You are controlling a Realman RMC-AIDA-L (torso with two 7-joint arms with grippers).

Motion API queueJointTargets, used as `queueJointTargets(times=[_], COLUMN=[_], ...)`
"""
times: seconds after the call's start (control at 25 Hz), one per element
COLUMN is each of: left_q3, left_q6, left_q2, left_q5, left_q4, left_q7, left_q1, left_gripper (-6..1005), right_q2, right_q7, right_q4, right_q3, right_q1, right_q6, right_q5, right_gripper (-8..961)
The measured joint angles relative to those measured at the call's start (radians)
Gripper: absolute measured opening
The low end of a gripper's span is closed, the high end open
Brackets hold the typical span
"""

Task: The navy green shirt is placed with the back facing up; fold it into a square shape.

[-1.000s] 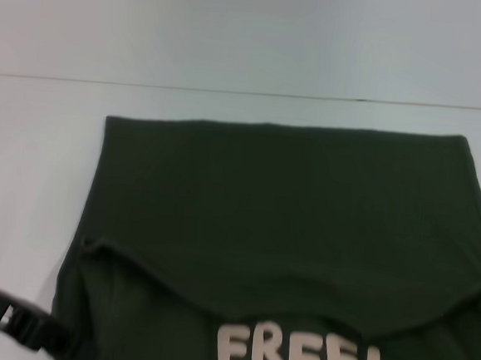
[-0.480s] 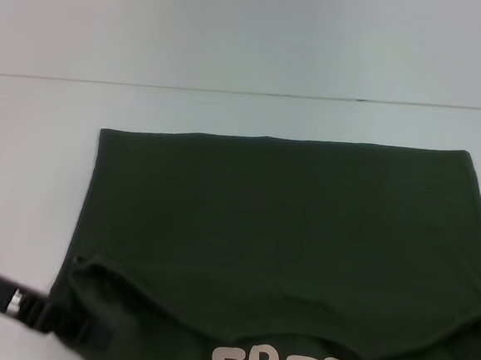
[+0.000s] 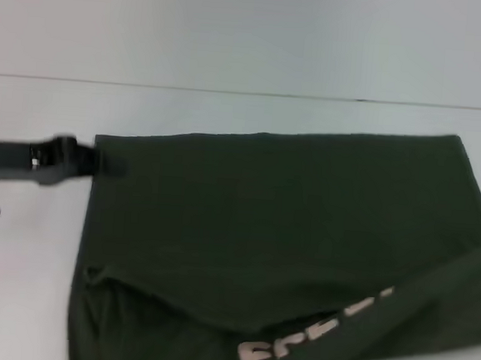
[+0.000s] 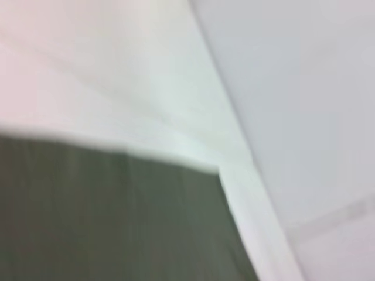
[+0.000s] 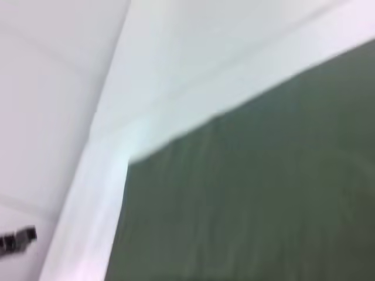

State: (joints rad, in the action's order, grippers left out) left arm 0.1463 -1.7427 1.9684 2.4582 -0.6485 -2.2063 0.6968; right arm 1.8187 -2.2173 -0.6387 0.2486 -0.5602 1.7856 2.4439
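You've got the shirt (image 3: 277, 250) lying on the white table (image 3: 234, 46), partly folded already: a plain dark panel covers most of it, and there's pale lettering (image 3: 311, 336) peeking out on the lower layer at the near edge. The left gripper (image 3: 88, 161) is right at the far-left corner of the cloth; honestly I can't tell if it's open or pinching the fabric there. The right gripper isn't visible in any view, though the right side of the shirt looks lifted and slanted, so my guess is that arm has it.

For doing this fold well: keep both corners level with each other and moving together, hold the fabric taut between them so it doesn't sag or bunch, and line the edge up with the layer underneath before letting go.

As it sits, the shirt's long axis runs left-right across the table, far edge tilted, higher on your right.
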Motion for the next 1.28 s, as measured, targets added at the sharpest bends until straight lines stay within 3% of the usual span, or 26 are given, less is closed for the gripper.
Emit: queueJointTargets(times=[0.24,0.56,0.68,0.88,1.04,1.28], left_q3=[-0.004,0.038,0.048,0.113,0.166,0.219], left_q6=[0.098,-0.062,-0.142,-0.159,-0.161,-0.163], left_q2=[0.000,0.005,0.008,0.026,0.036,0.046], left_q5=[-0.059,0.136,0.223,0.280,0.285,0.295], left_q4=[0.033,-0.017,-0.034,-0.046,-0.046,-0.046], left_q7=[0.000,-0.066,-0.072,-0.092,-0.104,-0.119], left_q1=[-0.012,-0.033,-0.040,-0.053,-0.062,-0.067], left_gripper=[25,26,95,209,430,648], right_q2=[0.008,0.020,0.019,0.019,0.019,0.019], right_q7=[0.013,0.029,0.034,0.035,0.035,0.035], right_q4=[0.070,0.086,0.085,0.081,0.079,0.078], right_q3=[0.002,0.036,0.038,0.047,0.048,0.048], right_q1=[-0.003,-0.008,-0.009,-0.011,-0.013,-0.015], right_q6=[-0.114,-0.121,-0.117,-0.113,-0.107,-0.111], right_q5=[-0.083,-0.087,-0.088,-0.087,-0.087,-0.084], right_gripper=[31,30,31,31,31,30])
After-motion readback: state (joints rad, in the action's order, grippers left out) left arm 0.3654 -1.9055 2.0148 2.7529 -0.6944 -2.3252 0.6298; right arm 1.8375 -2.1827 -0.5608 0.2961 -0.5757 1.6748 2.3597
